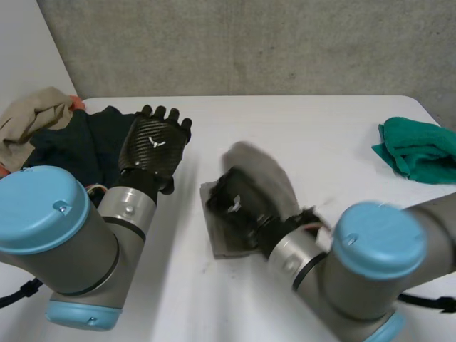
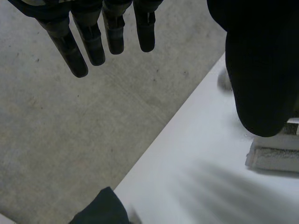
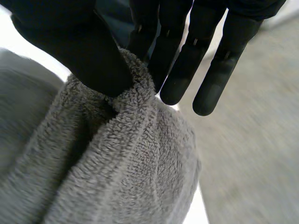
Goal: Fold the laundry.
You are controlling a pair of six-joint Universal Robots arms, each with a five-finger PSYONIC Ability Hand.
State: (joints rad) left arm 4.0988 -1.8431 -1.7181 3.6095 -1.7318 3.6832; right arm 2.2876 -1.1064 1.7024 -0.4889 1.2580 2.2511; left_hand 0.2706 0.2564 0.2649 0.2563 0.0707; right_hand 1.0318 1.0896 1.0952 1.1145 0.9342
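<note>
At the far left corner of the white tabletop [image 1: 306, 128] lies a heap of laundry: a beige cloth [image 1: 32, 117] touching a dark cloth [image 1: 78, 142]. The left robot hand [image 1: 153, 146] is raised over the edge of the dark cloth with its back turned upward. Its fingers [image 2: 93, 42] are straight and slightly spread, and it grips nothing. Near the middle of the tabletop is the grey towel [image 1: 222, 242]. Its lower part lies flat and another portion is lifted off the surface. The right robot hand [image 1: 235, 203] is on that lifted portion, pinching a fold of the terry cloth between the thumb and fingers [image 3: 187, 56], with the other fingers extended past the fold. Well apart, at the right edge, a green cloth [image 1: 417, 149] lies bunched.
</note>
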